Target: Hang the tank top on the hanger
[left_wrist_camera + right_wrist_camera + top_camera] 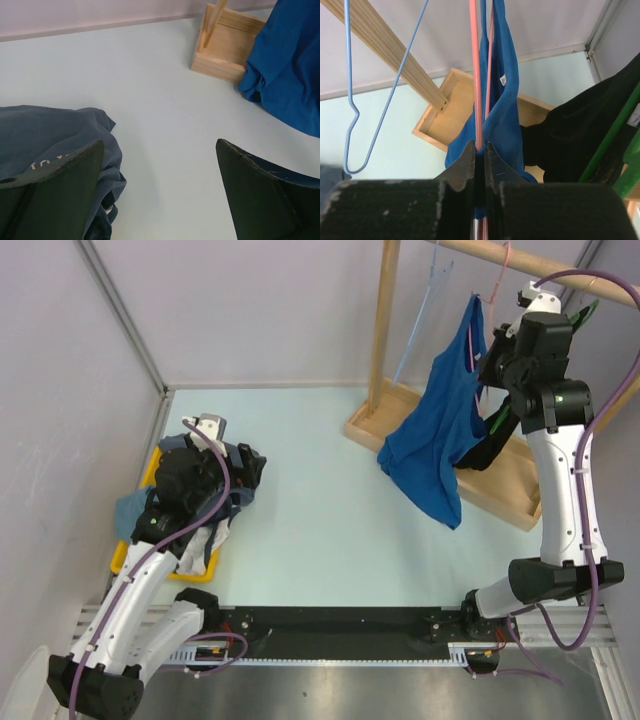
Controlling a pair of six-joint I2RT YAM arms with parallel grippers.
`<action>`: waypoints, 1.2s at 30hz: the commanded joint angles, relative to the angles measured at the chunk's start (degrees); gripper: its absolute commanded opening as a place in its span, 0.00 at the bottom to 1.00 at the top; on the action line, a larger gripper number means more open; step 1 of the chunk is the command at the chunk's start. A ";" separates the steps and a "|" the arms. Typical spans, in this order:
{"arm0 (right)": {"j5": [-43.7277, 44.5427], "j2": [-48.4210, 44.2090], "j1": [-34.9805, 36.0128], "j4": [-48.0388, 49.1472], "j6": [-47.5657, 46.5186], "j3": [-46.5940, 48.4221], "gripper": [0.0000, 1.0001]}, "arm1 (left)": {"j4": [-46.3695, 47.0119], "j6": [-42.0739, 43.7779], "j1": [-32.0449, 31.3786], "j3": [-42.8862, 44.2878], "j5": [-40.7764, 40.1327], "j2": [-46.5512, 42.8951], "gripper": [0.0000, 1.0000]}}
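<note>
In the left wrist view the left gripper (159,147) is held wide open and nothing is gripped by it; a dark shirt (50,130) lies at the lower left of that frame. It is well apart from the rack (385,330), so no help could be given from there if the top slipped.

Toward the upper right of the overhead view the top (440,440) is hung by a strap just below the rail (470,248), its body draped down over the rack's base to the table (320,500); whether the second strap is over the wire cannot be told.

In the right wrist view the right gripper (479,150) is closed on the pink wire of the hanger (476,75), with blue strap fabric pressed against the jaws. If fabric is pinched with the wire, the top may be dragged off when the jaws are withdrawn; if the wire is pulled sideways, the hook may be lifted off the rail; weight hung on one side may tip the hanger and let the strap slide. The light blue hanger (350,110) at the left of that frame and the black cloth (570,140) at the right are near, and either may be snagged.
</note>
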 commanded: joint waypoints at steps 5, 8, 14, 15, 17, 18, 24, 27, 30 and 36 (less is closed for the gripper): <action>-2.32 -6.15 -0.03 4.80 0.75 -6.41 0.08 | 0.70 0.19 0.63 -0.44 0.90 -0.25 0.99; -2.93 -6.59 0.15 3.84 0.31 -4.05 0.26 | 0.62 0.11 0.63 -0.44 0.99 -0.16 0.99; -4.79 -6.33 1.29 1.03 -0.83 1.05 0.96 | 0.70 0.19 0.63 -0.27 1.34 -0.07 1.00; -4.09 -6.59 2.34 0.68 -0.84 1.49 1.00 | 0.62 0.19 0.63 -0.26 1.34 0.01 0.99; 0.12 -7.73 3.92 0.76 -1.10 1.24 1.00 | 0.62 0.19 0.63 -0.26 1.43 -0.07 1.00; 1.62 -9.39 6.02 1.63 -1.36 0.28 1.00 | 0.62 0.19 0.63 -0.44 1.34 -0.16 0.99; 12.25 -16.95 24.02 8.04 -6.97 -4.65 1.00 | 0.62 0.28 0.63 -0.35 0.90 0.02 1.00; 19.98 -16.26 38.17 9.02 -10.05 -7.90 1.00 | 0.62 0.28 0.63 -0.35 0.73 0.10 0.99; 27.37 -14.33 49.08 8.50 -10.06 -12.81 1.00 | 0.70 0.37 0.63 -0.53 0.29 0.02 0.99; 20.01 -15.20 53.06 11.73 0.29 -32.46 1.00 | 0.62 0.37 0.63 -0.62 -0.24 -0.16 0.99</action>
